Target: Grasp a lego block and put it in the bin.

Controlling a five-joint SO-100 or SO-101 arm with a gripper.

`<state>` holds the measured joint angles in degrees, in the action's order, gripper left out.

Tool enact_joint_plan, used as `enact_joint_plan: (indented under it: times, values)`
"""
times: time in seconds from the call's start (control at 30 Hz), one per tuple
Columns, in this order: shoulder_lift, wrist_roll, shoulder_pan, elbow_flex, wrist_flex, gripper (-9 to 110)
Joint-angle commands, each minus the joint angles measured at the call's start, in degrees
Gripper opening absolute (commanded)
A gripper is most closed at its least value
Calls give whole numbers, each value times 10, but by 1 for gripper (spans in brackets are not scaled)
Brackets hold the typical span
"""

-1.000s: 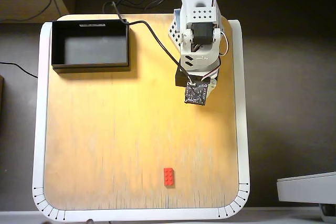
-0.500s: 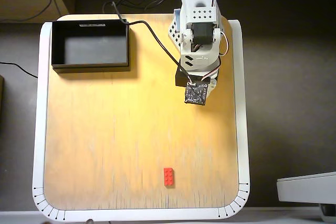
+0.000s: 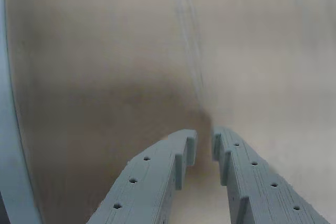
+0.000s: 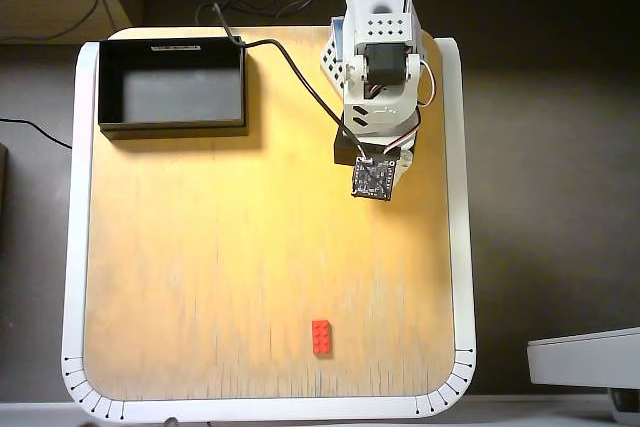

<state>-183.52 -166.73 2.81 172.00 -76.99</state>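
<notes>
While gripper (image 3: 202,141) hangs near-shut, apparently empty, over bare table (image 4: 200,247), lego block (image 4: 322,337) lies near front edge, well apart. Bin (image 4: 110,87) empty. Grasp, transfer outstanding.

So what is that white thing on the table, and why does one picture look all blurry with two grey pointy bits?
The white thing is a small robot arm standing at the back of a wooden table. One picture comes from a camera looking straight down from above. The other comes from a tiny camera riding on the arm itself, so it sees the arm's own gripper up close. Those two grey pointy bits are its fingers, like a pinching hand. They are almost closed, with only a thin gap, and hold nothing; only bare table lies beneath. On the table, seen from above, lie a small red lego block near the front edge and a black bin in the back left corner. The bin looks empty.
</notes>
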Motion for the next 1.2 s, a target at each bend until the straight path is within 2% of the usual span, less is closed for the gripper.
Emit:
enact_joint_plan:
  times: [0.0,1.03,1.17]
  values:
    - [-54,2,-3,98,-2,1]
    - [-54,2,-3,98,-2,1]
    - [-54,32,-6,98,-2,0]
